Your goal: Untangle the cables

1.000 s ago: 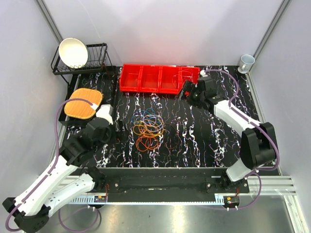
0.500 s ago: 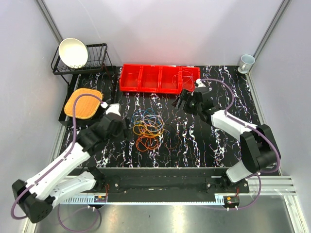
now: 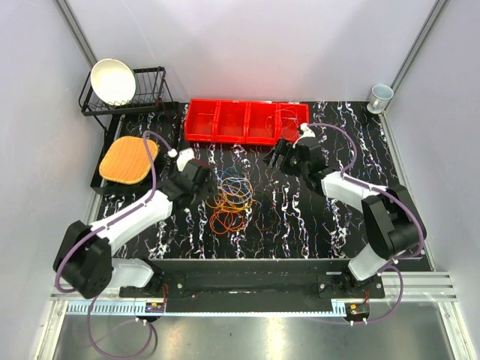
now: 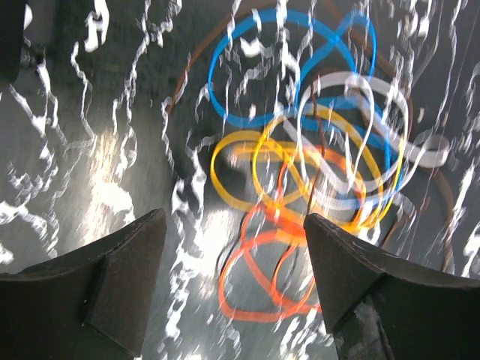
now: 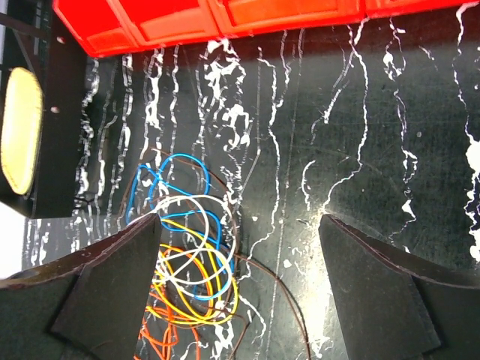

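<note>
Tangled cables (image 3: 231, 199) lie in the middle of the counter (image 3: 315, 217), just beside and straight ahead of the left tool (image 3: 199, 177), spread wide and empty; right tool (image 3: 282, 156), likewise spread and holding nothing, is farther off.

Plenty of bare table (image 3: 300, 217) on the near and right sides of the cables (image 3: 231, 196), but the red bins (image 3: 246, 121) wall off the far side and the left gripper (image 3: 204, 180) crowds the pile's left edge.
</note>
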`<state>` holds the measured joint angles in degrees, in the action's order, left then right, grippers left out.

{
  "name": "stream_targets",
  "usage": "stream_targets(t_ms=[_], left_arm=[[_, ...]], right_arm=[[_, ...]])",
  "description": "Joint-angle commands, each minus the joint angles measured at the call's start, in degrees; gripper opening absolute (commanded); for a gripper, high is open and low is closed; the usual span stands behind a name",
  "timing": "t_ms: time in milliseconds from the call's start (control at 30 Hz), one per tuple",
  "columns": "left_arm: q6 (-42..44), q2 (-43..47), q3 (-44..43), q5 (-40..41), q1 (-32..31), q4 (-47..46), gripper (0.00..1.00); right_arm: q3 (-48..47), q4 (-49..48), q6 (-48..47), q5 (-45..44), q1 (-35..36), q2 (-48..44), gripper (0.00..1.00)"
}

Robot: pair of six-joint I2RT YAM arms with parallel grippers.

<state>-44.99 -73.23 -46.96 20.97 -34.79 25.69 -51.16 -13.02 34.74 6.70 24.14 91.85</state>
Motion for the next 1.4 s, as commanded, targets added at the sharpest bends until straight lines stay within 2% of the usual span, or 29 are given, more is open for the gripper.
stream_targets(t_ms=[0, 133, 467, 833, 933, 967, 1133, 1233, 1367], left_arm=[[-4.92, -2.43, -2.61, -1.72, 3.93, -10.57, 0.77], [-6.33, -4.28, -2.96, -1.11, 4.29, -14.26, 0.77], [-14.06, -9.65, -5.69, 1.44, 4.37, -9.79, 0.77], [-16.09, -13.69, -5.51, 0.47, 4.38, -10.75, 0.76], [-16.09, -14.75, -6.12, 0.82, 4.38, -10.75, 0.71], [-16.18, -15.36, -6.21, 0.83, 4.38, -10.75, 0.63], [-16.79, -16.33, -6.92, 0.04, 4.38, -10.93, 0.49], [-16.88, -16.33, -7.0, -0.32, 4.38, -11.02, 0.33], [-17.06, -15.36, -7.27, -0.41, 4.03, -10.49, 0.29]], right_arm=[[-2.46, -2.63, -1.34, -0.11, 0.56, 1.4, 0.92], [-3.16, -2.89, -1.61, 0.33, 0.64, 2.28, 0.93], [-4.39, -1.14, -1.52, 0.77, 0.64, 3.42, 0.93], [-5.27, -0.08, -1.43, 0.77, 0.64, 4.12, 0.92], [-5.27, 0.09, -1.52, 0.77, 0.64, 4.38, 0.92], [-5.44, 0.18, -1.52, 0.77, 0.64, 4.39, 0.92], [-5.71, 0.36, -1.43, 0.86, 0.64, 4.56, 0.93], [-5.97, 0.53, -1.52, 0.77, 0.56, 4.74, 0.92], [-6.15, 0.62, -1.43, 0.95, 0.64, 4.91, 0.92]])
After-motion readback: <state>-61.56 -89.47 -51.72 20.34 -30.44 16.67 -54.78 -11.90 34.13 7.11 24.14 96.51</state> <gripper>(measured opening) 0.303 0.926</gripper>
